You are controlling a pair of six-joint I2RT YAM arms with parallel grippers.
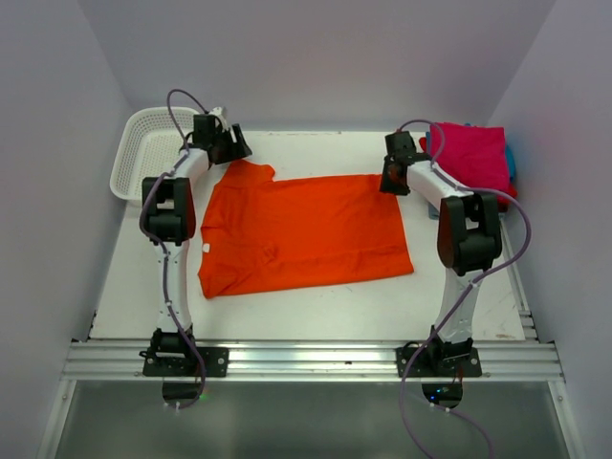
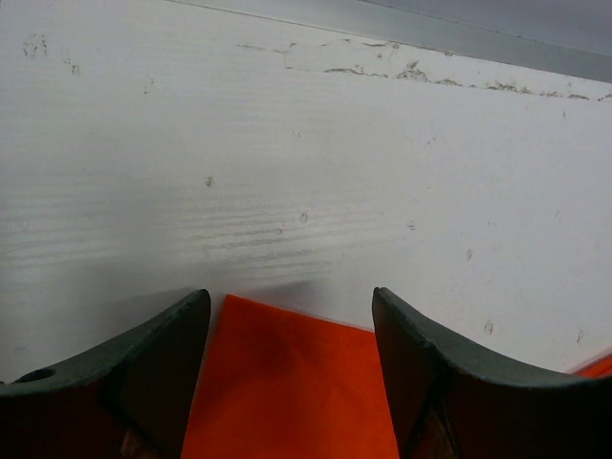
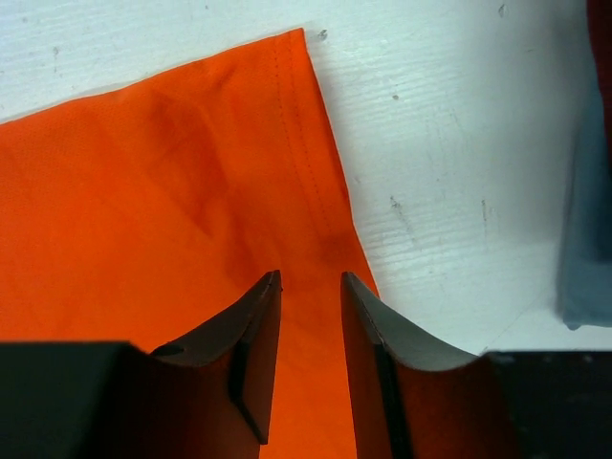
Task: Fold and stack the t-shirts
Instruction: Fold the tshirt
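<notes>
The bright orange t-shirt [image 1: 301,234] lies spread flat on the white table [image 1: 316,306]. My left gripper [image 1: 229,148] is at its far left sleeve. In the left wrist view it [image 2: 292,296] stands open, low over the table, with the orange sleeve end [image 2: 287,382] between the fingers. My right gripper [image 1: 394,177] is at the shirt's far right corner. Its jaws [image 3: 311,277] stand narrowed but apart, straddling the flat hem [image 3: 316,191]. Folded t-shirts are stacked at the back right, magenta-pink [image 1: 470,158] on top and light blue [image 1: 512,163] showing at the edge.
A white lattice basket [image 1: 143,148] stands at the back left corner, just left of my left arm. The folded stack's blue edge [image 3: 583,239] lies close to the right of my right gripper. An aluminium rail [image 1: 316,361] runs along the near edge.
</notes>
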